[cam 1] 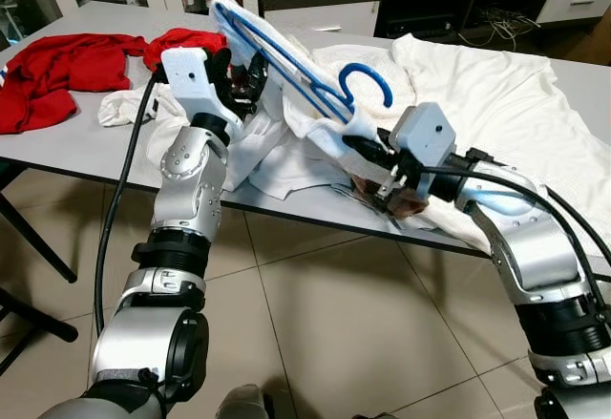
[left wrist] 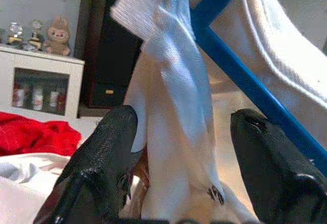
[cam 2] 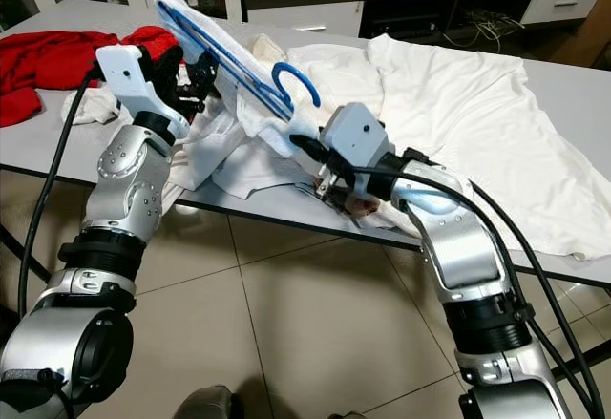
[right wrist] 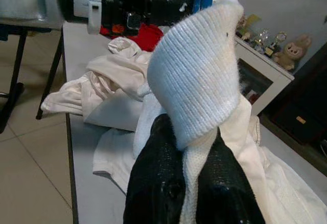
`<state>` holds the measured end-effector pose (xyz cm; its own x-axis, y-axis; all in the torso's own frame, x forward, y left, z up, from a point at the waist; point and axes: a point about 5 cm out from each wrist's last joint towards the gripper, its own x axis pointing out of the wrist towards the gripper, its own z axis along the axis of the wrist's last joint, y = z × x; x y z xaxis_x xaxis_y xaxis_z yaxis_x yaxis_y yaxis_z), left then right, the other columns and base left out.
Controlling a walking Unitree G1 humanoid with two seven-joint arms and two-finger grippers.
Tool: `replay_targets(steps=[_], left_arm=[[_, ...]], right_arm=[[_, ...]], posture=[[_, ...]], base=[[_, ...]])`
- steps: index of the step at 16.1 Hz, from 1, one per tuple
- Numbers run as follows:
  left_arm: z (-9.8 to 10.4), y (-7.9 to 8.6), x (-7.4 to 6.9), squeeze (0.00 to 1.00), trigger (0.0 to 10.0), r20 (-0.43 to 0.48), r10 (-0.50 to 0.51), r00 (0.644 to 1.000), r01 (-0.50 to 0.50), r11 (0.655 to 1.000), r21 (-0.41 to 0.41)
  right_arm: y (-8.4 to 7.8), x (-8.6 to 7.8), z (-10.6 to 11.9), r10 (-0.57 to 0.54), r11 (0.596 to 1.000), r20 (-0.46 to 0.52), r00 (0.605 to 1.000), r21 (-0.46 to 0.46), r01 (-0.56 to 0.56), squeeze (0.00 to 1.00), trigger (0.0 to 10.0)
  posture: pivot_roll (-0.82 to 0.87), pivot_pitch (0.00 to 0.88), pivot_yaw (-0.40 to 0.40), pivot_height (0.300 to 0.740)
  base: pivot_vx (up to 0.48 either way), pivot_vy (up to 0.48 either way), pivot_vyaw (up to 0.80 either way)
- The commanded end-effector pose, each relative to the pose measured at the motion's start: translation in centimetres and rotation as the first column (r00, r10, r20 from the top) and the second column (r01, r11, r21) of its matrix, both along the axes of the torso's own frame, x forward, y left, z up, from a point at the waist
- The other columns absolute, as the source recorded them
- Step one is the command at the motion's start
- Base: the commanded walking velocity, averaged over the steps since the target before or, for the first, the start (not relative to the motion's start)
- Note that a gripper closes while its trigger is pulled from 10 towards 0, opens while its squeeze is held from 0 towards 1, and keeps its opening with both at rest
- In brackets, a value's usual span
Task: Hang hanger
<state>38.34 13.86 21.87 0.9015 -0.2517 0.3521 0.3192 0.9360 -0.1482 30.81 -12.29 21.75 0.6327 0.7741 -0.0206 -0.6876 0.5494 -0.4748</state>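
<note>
One blue hanger (cam 1: 315,80) is in view, with one white knitted garment (cam 1: 263,42) draped over it. One red garment (cam 1: 67,71) lies at the far left of the one worktop (cam 1: 86,152). One large white shirt (cam 1: 496,114) lies spread at the right. Two silver arms reach in.

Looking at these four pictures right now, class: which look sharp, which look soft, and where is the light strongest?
Left eye view: sharp, evenly lit; blue hanger crisp. Left wrist view: soft focus, white garment overexposed. Right wrist view: knit cuff fairly sharp, background shelf blurred.
</note>
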Motion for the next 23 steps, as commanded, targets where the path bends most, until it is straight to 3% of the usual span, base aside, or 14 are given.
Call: replay_targets(steps=[1, 2, 7, 12, 23], left_arm=[[1.1, -0.7, 0.1, 0.0, 9.5, 0.04, -0.039, 0.998, 0.039, 0.999, 0.009], [1.1, -0.9, 0.1, 0.0, 0.0, 0.05, -0.047, 0.998, 0.047, 0.999, 0.017], [1.4, -0.7, -0.6, 0.0, 0.0, 0.152, -0.05, 0.987, 0.038, 0.996, 0.083], [1.6, -0.1, -0.8, 0.0, 0.0, 0.194, -0.022, 0.981, 0.006, 0.996, 0.085], [1.9, 1.7, -1.1, 0.0, 0.0, 0.25, 0.14, 0.958, -0.159, 0.985, 0.059]], right_arm=[[0.3, -0.4, 0.9, 0.035, 0.999, 0.035, 0.999, 0.011, -0.035, 0.0, 0.0], [0.3, -0.4, 0.9, 0.033, 0.999, 0.033, 0.999, 0.012, -0.033, 0.0, 0.0], [-0.1, -0.1, 1.0, 0.02, 1.0, 0.022, 1.0, 0.019, -0.02, 0.0, 0.0], [-0.2, 0.0, 0.9, 0.011, 1.0, 0.013, 1.0, 0.024, -0.012, 0.0, 0.0], [-3.3, 1.0, -1.0, -0.118, 0.988, -0.089, 0.989, -0.106, 0.108, 0.0, 0.0]], posture=[[0.15, 0.001, 0.012, 0.74], [0.15, 0.001, 0.012, 0.74], [0.16, 0.0, 0.009, 0.74], [0.16, 0.0, 0.009, 0.74], [0.16, 0.001, 0.01, 0.74]], base=[[0.0, 0.0, 0.0], [0.0, 0.0, 0.0], [0.0, 0.0, 0.0], [0.0, 0.0, 0.0], [0.0, 0.0, 0.0]])
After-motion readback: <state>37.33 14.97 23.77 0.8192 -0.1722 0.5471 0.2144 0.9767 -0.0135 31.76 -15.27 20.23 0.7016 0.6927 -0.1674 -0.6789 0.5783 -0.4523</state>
